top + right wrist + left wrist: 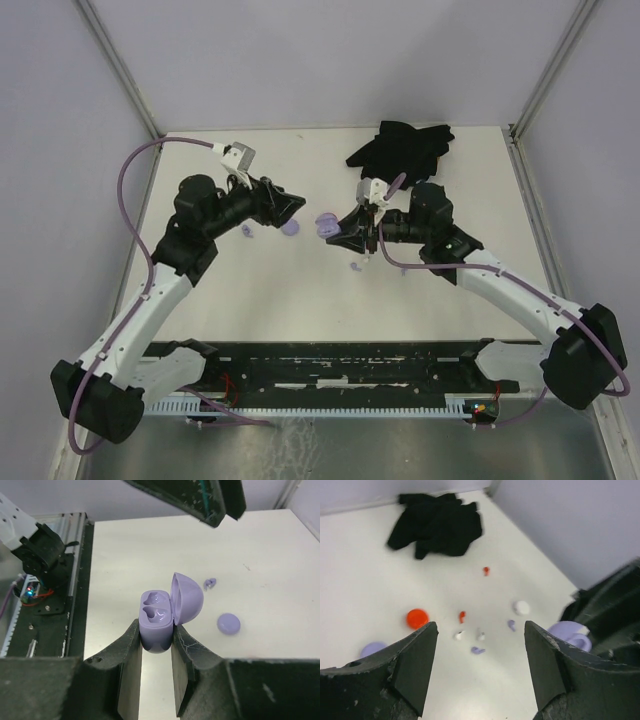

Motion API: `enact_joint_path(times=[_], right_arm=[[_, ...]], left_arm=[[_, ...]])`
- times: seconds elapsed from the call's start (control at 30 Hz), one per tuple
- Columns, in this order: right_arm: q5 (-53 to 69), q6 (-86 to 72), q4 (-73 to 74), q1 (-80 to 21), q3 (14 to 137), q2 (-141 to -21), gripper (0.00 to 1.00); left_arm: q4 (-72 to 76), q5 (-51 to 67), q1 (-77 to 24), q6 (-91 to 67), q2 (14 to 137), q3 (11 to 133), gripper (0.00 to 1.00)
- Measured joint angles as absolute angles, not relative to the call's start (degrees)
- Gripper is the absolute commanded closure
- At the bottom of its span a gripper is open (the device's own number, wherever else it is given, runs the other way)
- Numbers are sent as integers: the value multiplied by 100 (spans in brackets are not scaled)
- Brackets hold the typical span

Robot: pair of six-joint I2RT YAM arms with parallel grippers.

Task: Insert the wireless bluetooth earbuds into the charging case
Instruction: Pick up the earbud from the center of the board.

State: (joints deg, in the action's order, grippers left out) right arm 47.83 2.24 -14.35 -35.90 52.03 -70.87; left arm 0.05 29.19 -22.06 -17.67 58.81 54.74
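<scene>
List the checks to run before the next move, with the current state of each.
1. The case sits clamped in the right jaws: ok.
2. Its lid is open: ok.
3. Both sockets are empty: ok.
4. The left jaws are open and hold nothing: ok.
5. A lavender earbud lies free on the table: ok.
6. The left jaws are down at that earbud: not ok, they hang above the table.
</scene>
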Motion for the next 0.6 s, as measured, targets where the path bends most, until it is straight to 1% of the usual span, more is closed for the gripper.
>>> enact_joint_path(times=[0.07, 0.17, 0.33, 0.6], right_arm=[[4534, 440, -1227, -3590, 5061, -6978, 96], [4254, 646, -1015, -3590, 4845, -6761, 96], [3896, 871, -845, -3590, 4613, -6506, 97], [3669, 950, -764, -3590, 4536, -6488, 98]], left_arm=[[-467, 2233, -2154, -1769, 5865, 5533, 23], [-1109, 1256, -2075, -1782, 5913, 5561, 17], [-1903, -8, -1868, -2202, 6326, 5561, 18], [-2283, -1020, -1282, -2576, 7314, 5518, 30]])
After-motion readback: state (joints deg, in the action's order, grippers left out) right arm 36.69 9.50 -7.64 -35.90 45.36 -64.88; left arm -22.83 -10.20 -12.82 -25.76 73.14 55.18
